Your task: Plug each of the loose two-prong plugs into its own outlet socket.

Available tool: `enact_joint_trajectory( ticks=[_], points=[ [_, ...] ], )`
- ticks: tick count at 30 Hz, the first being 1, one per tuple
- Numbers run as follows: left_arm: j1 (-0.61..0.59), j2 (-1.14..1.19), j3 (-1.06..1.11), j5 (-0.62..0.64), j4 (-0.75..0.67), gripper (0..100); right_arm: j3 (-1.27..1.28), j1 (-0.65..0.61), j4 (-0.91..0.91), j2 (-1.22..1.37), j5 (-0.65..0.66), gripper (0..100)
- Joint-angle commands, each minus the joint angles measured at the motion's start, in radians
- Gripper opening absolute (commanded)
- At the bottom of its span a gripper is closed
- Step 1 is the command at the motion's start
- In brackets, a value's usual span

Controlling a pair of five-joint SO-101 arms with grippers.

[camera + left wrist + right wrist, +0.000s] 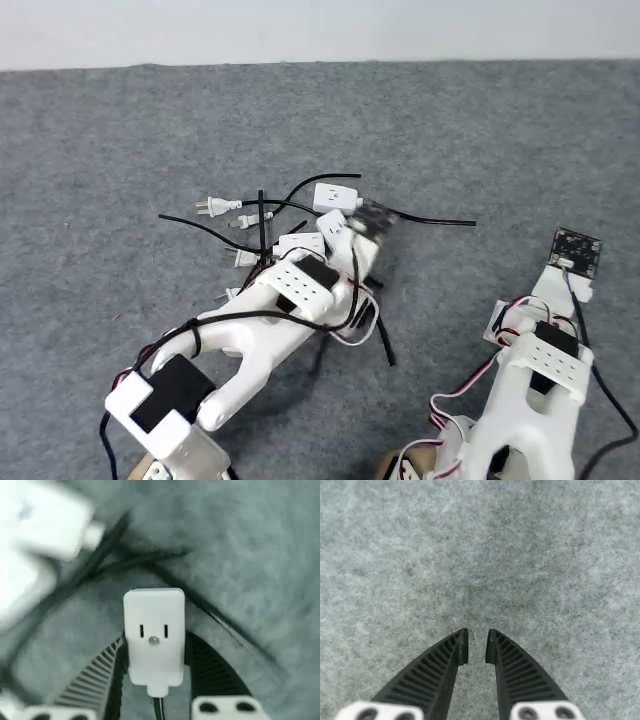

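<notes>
Between the ribbed black fingers [107, 665] of the left gripper [154, 644] sits a white outlet socket [154, 630]. It is pinched by its two sides, with its slotted face turned toward the wrist camera and its cord trailing back between them.

The biggest risk is probably the left arm [270, 320], which lies right across the knot of black cords [262, 225] beside that socket. A swing could snag a loop and drag everything with it. A smaller risk is the socket itself, which is held only on smooth flanks and may twist or slide once a plug pushes against its face. The loose plug [210, 207], across the cords from the socket, looks hard to pick cleanly, because wires cross close by it.

The right gripper [476, 647] is well apart from the socket over bare surface. Its fingers are nearly closed, with a narrow gap between the tips, and they hold nothing.

As for materials, the tabletop [480, 130] is covered in grey, felt-like matting with a fuzzy, slightly mottled nap. Both arms are glossy white plastic shells. The cords are thin, round and springy-looking. The socket is a rounded rectangular block with two slim slots and a small round hole below them. The plug is a small white body tipped with short metal prongs.
</notes>
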Motion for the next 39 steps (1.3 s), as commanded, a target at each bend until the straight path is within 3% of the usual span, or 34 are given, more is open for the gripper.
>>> enact_joint_trajectory(
  ticks=[1,7,11,19,22,32,39],
  points=[
    [-0.028,-0.055,-0.059,0.242,0.054,1,-0.064,0.001,0.005,0.002,0.012,8.7],
    [-0.087,-0.061,-0.010,0.233,0.015,1,-0.064,0.001,0.005,0.002,0.012,8.7],
    [-0.106,-0.061,0.054,0.135,-0.049,3,-0.064,-0.008,0.005,0.004,0.014,8.7],
    [-0.109,-0.061,0.061,0.133,0.015,30,-0.061,-0.027,0.010,0.004,0.061,8.7],
    [-0.109,-0.084,0.041,0.117,0.046,29,-0.061,-0.027,0.010,0.004,0.061,8.7],
    [-0.068,-0.344,0.067,-0.106,0.071,18,-0.061,-0.027,0.010,0.004,0.061,8.7],
    [-0.046,-0.166,0.056,-0.126,-0.017,21,-0.061,-0.027,0.010,0.004,0.061,8.7]
  ],
)
